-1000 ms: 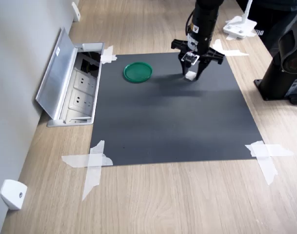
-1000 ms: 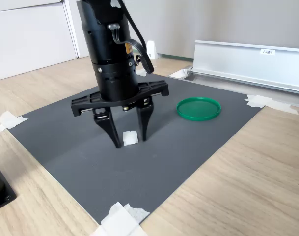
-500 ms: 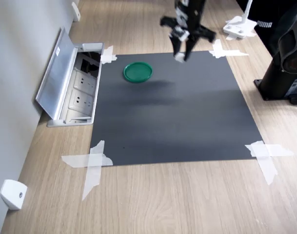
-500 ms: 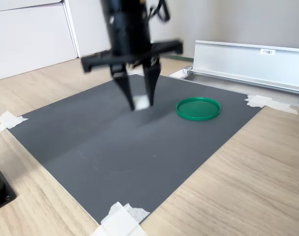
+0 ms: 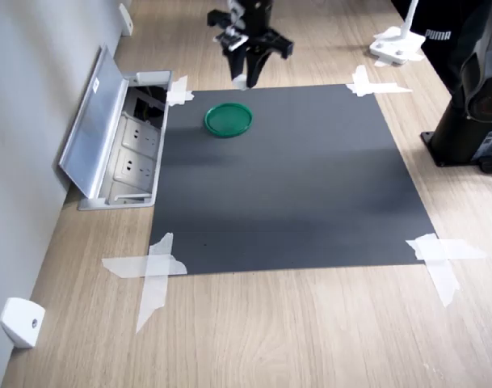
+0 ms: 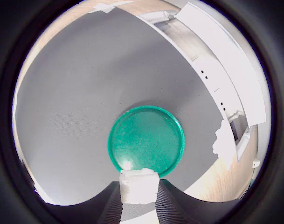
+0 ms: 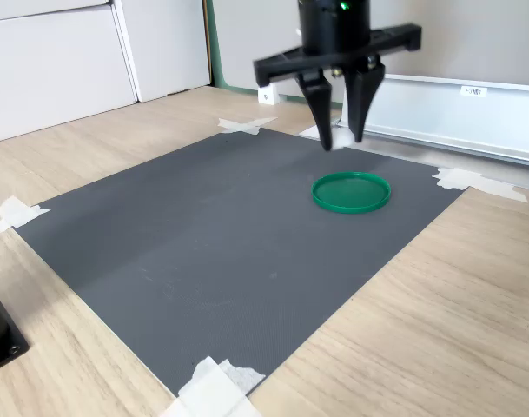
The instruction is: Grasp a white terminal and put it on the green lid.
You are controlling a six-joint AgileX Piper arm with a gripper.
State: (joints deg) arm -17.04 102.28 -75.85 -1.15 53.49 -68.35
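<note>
Aloft, the gripper (image 5: 244, 75) clamps the terminal (image 6: 139, 185) between its fingers. It hangs above the lid (image 5: 228, 119), clear of it.

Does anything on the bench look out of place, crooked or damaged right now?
Nothing stands out. The flat round dark-green plastic lid lies level on the dark grey mat, whose corners are taped down. The pincer holds the tiny white plastic block in the air above the lid. The metal floor-socket cover stands open.

Lid (image 5: 228, 120): dark green, plain. Terminal (image 6: 139, 185): white; gripper (image 7: 340, 132): black. Mat (image 5: 286, 186): dark grey, on pale wood-grain table (image 5: 294, 331), white tape (image 5: 153, 271) at corners.
</note>
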